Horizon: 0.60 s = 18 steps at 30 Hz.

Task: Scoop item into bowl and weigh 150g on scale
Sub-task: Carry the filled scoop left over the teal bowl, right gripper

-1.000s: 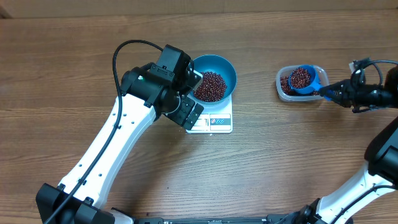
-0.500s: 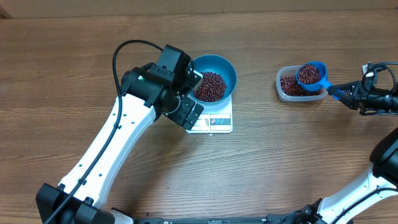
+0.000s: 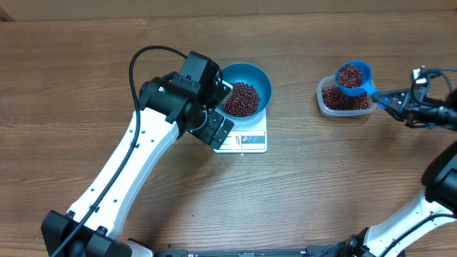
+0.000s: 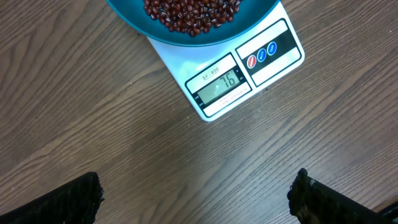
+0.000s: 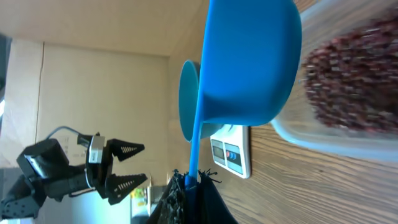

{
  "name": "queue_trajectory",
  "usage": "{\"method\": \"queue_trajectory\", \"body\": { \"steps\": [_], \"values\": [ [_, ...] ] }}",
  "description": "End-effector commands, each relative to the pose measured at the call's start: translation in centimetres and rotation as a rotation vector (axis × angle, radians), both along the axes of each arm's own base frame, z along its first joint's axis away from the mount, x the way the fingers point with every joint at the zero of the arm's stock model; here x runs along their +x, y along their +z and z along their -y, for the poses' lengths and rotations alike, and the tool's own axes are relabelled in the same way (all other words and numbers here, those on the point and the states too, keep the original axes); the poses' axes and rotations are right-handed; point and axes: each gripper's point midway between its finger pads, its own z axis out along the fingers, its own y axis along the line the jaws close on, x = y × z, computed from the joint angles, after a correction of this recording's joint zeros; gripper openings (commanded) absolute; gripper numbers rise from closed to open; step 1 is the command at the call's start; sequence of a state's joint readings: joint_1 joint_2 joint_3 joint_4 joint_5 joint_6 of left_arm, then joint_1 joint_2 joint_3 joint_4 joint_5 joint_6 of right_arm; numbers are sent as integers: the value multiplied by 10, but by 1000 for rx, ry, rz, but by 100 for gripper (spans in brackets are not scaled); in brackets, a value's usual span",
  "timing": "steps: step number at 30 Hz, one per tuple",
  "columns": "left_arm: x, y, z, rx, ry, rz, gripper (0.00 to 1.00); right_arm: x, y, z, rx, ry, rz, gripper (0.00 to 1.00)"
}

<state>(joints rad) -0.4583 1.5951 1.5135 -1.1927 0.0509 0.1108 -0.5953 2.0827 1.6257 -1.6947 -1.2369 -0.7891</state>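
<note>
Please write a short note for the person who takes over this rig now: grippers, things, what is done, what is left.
Left gripper: open, empty, hovering by the scale.
Right gripper: holds the scoop by its handle; it is full of beans, above the tub.
Bowl: on the scale, partly filled.
Done: display appears to read 76.
Left: tip this scoop into the bowl, continue until 150.

The blue bowl (image 3: 260,77) of red-brown beans (image 3: 241,98) sits on the white scale (image 3: 246,140). The left gripper (image 3: 222,111) is just beside it, jaws wide apart. Well to the right, the right gripper (image 3: 395,101) clasps a bean-filled blue scoop (image 3: 353,74) over the clear tub (image 3: 328,106).
</note>
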Motion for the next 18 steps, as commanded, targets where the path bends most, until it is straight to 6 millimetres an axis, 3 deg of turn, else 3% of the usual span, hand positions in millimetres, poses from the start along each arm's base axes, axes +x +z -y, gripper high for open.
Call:
{"method": "queue_trajectory", "body": {
  "steps": [1, 9, 18],
  "values": [
    [0, 8, 2, -12, 0, 19, 100, 12, 14, -36, 60, 55, 71, 4],
    [0, 8, 2, -12, 0, 20, 100, 14, 31, -124, 85, 271, 174, 4],
    [0, 8, 2, -12, 0, 20, 100, 13, 60, -175, 6, 451, 349, 4]
  ]
}}
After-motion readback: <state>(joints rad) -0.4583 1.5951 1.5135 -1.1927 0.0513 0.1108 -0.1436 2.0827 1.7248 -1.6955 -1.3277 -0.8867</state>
